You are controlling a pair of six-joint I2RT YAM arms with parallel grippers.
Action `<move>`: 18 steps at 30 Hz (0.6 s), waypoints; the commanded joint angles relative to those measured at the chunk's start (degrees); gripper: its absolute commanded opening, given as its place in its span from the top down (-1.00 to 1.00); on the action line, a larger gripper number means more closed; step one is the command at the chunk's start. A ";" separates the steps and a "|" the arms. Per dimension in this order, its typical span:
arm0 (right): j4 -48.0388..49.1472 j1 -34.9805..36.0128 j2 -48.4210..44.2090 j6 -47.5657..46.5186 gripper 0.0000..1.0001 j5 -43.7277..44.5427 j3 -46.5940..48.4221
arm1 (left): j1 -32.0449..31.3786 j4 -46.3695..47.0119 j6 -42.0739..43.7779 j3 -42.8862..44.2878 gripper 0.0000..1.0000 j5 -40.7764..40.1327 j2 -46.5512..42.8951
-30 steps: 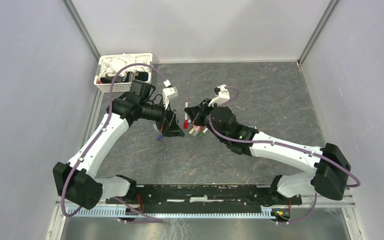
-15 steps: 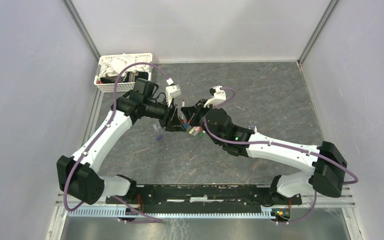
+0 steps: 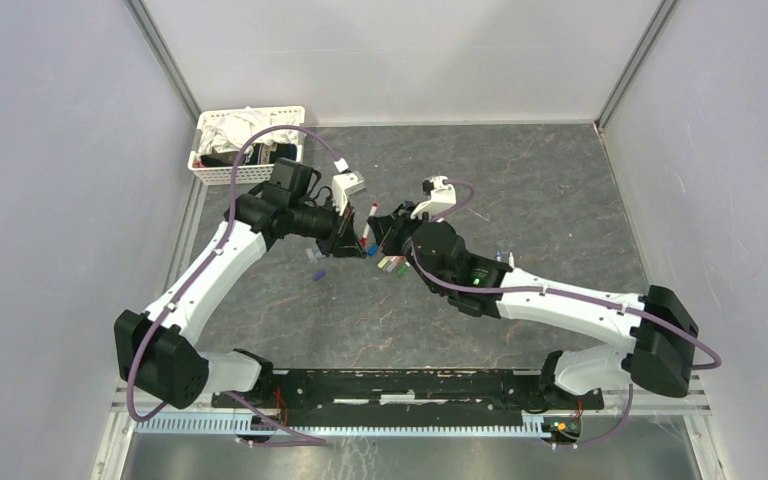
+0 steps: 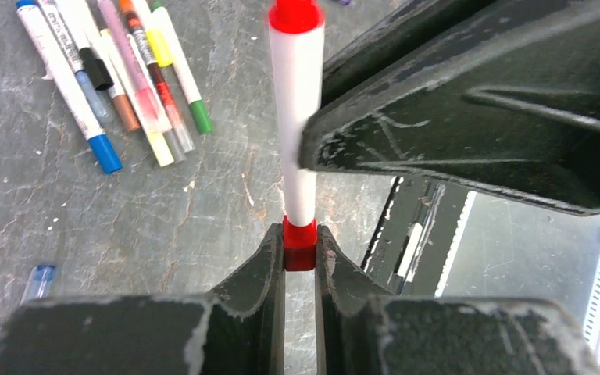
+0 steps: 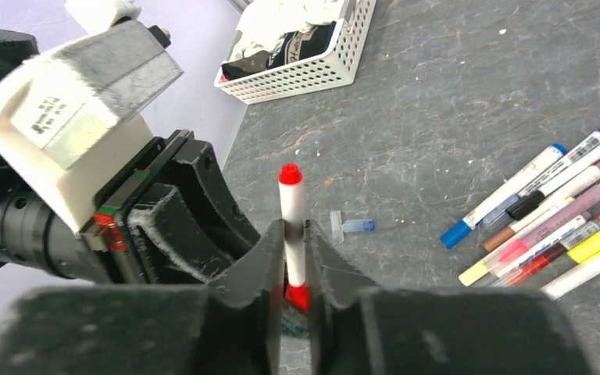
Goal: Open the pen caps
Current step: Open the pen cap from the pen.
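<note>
A red pen with a white barrel (image 4: 297, 117) stands upright between both grippers above the table. My left gripper (image 4: 300, 244) is shut on the red pen cap (image 4: 300, 248) at its lower end. My right gripper (image 5: 294, 234) has its fingers tight on either side of the white barrel (image 5: 292, 207), a little above that cap. The pen's other red end (image 5: 290, 173) sticks out free. From the top view, the two grippers meet at the pen (image 3: 369, 222) in the middle of the table. Several more capped pens (image 5: 547, 226) lie side by side on the table.
A small loose blue cap (image 5: 355, 226) lies on the table near the grippers, also seen as a loose blue cap (image 4: 37, 280) in the left wrist view. The white slatted basket (image 3: 243, 177) with cloths stands at the back left. The row of pens (image 3: 392, 264) lies just in front of the grippers.
My left gripper came in from the left and closed its wide-open jaws on the pen's red cap. The right gripper, holding the pen, shifted slightly.
</note>
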 commanded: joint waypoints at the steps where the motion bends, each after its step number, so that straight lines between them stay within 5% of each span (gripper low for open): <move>1: 0.05 -0.58 -5.46 -1.48 0.52 -0.76 -2.30 | -0.13 -2.69 6.80 0.70 0.95 -7.07 0.27; 7: -2.54 -12.88 -11.18 -6.31 -0.02 -23.29 -4.13 | -0.28 -11.71 26.51 -0.79 0.95 -19.09 -0.49; 14: -18.25 -21.50 -0.32 -13.69 -0.24 -55.85 5.75 | -2.55 -19.25 50.97 -4.21 0.95 -28.24 -7.26; 18: -13.35 -20.75 5.14 -9.56 -0.32 -69.12 4.24 | -4.14 -20.68 59.58 -4.03 0.96 -30.98 -10.00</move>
